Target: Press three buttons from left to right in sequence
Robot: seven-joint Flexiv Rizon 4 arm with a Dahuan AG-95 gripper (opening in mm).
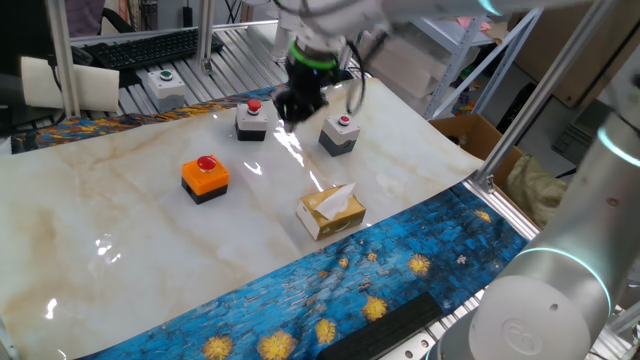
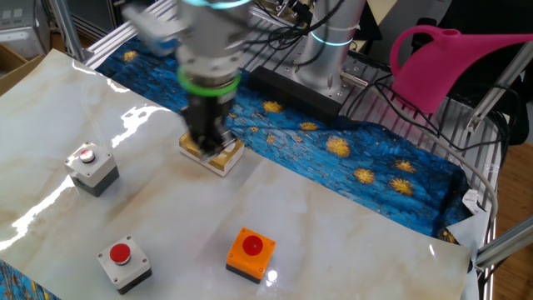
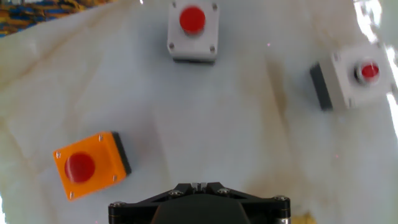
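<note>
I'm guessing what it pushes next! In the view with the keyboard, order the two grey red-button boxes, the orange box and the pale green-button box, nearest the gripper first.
1. Tied: left grey box and right grey box, either side of the gripper; too close to call.
2. Orange box with red button, front left.
3. Pale box with green button, back left.

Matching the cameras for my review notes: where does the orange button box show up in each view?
One fixed view: orange button box left of centre, left of the yellow tissue box.
The other fixed view: bottom centre, below the tissue box.
Hand view: lower left.
Shared landmark: the two grey button boxes.
</note>
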